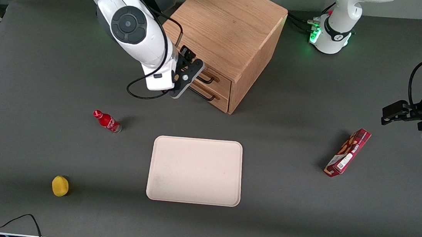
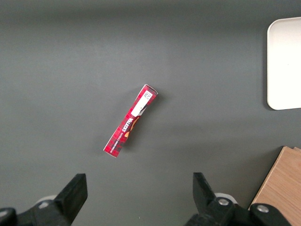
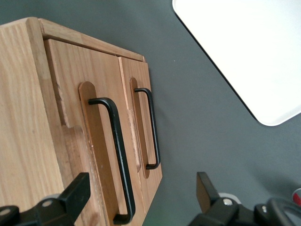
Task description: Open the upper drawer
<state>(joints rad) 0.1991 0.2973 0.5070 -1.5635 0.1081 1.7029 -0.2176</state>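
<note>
Where oak upper drawer (image 3: 87,141) sits, pincer (image 3: 141,197) gapes.

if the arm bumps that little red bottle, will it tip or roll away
The red bottle looks tall for its narrow base, so a bump would probably tip it. Its round body would then likely roll on the flat table. No bump looks imminent: the end effector, fingers open, is in front of the upper drawer.

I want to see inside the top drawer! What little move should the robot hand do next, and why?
Probably ease the gripper forward until its open fingers straddle the upper drawer's handle, then close. Both drawers look shut, and the gripper hovers in front of the handle without touching it.
</note>
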